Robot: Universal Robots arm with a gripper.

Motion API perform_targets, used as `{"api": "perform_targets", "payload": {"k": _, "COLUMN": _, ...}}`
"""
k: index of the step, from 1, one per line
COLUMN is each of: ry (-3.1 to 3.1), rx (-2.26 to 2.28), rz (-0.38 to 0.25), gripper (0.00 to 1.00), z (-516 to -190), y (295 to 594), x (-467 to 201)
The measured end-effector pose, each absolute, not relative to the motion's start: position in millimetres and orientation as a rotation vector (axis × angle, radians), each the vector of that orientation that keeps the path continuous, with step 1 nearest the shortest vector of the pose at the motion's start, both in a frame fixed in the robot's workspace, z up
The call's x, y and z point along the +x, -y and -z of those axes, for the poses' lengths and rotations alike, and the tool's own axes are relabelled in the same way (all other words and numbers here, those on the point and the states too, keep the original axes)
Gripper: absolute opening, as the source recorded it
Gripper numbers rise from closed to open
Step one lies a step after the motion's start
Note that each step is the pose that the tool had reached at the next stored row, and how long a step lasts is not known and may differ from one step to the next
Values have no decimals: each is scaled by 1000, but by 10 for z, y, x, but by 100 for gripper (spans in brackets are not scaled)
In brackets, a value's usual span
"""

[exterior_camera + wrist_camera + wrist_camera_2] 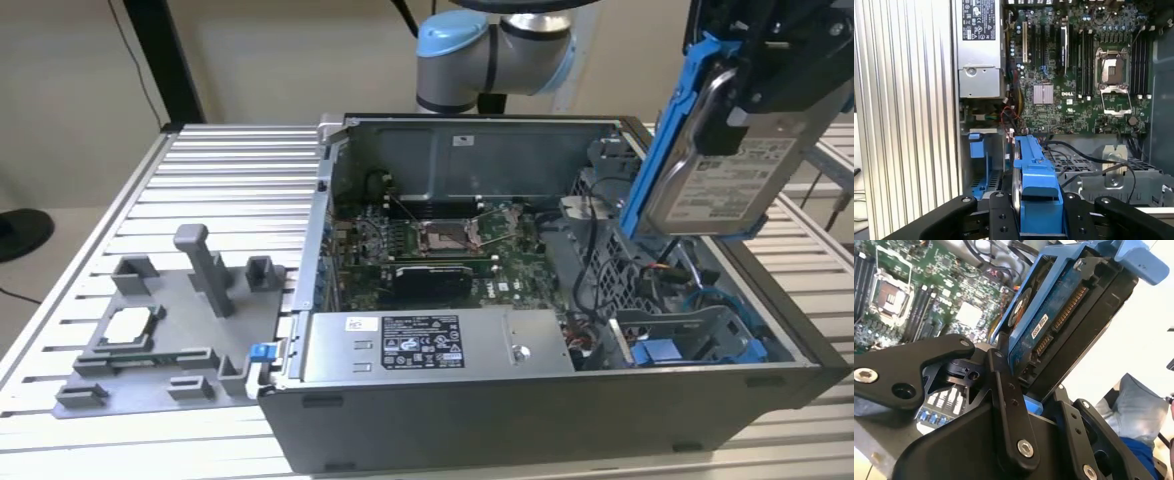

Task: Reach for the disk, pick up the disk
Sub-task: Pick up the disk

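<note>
The disk (pixel 727 180), a silver-grey hard drive with a white label and a bright blue frame, hangs tilted in the air. It is above the end of the open computer case (pixel 534 400) that lies at the exterior view's right. My gripper (pixel 745 105) is shut on its upper part and holds it clear of the case. In the second wrist view the black fingers (pixel 1004 405) clamp the disk (pixel 1054 325) from both sides, and its connector edge shows. In the first wrist view the disk's blue frame (pixel 1036 185) sits between the two fingers of the gripper (pixel 1036 222).
Inside the case lie the green motherboard (pixel 441 240), a long grey power supply box (pixel 427 345) with a sticker, loose cables and a blue drive bay (pixel 694 345). On the slatted metal table (pixel 227 180), a grey fixture (pixel 200 270) holds a small white chip (pixel 127 325).
</note>
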State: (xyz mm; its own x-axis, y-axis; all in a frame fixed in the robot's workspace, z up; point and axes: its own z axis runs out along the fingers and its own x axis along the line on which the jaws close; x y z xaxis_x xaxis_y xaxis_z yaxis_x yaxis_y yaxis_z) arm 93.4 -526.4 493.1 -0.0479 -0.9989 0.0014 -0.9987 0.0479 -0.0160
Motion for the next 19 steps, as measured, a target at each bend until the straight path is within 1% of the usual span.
{"api": "perform_targets", "payload": {"k": 11, "ry": -2278, "rx": -2149, "rz": 20, "gripper": 0, "z": -4929, "y": 5565, "x": 935}}
{"api": "perform_targets", "payload": {"k": 19, "ry": -2278, "rx": -2149, "rz": 20, "gripper": 0, "z": -4928, "y": 5679, "x": 957}}
